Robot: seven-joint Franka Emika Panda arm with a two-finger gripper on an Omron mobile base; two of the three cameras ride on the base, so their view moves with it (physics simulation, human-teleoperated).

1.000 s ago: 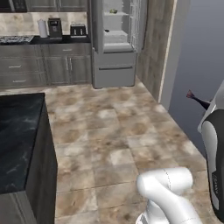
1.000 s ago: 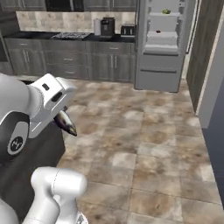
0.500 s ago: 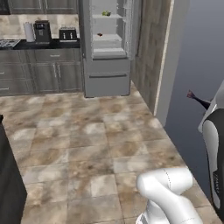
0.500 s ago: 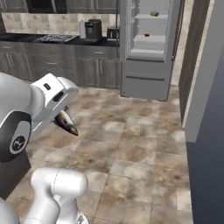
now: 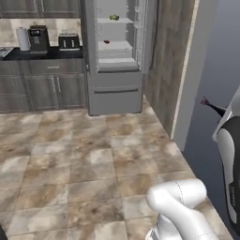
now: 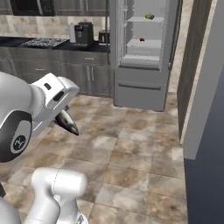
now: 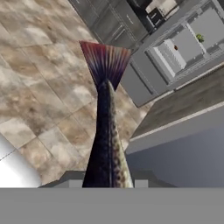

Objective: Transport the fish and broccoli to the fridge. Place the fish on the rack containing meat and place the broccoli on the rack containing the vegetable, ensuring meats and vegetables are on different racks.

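Gripper [image 7: 107, 181] — one fish [image 7: 105, 127] clamped

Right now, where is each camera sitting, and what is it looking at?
Left base view: behind the arm's left, facing the open fridge; white arm at lower right.
Right base view: behind its right, same fridge; arm at lower left, carrying the fish.
Hand view: on the hand, looking along the fish's tail toward the fridge.
All three share fridge and fish.
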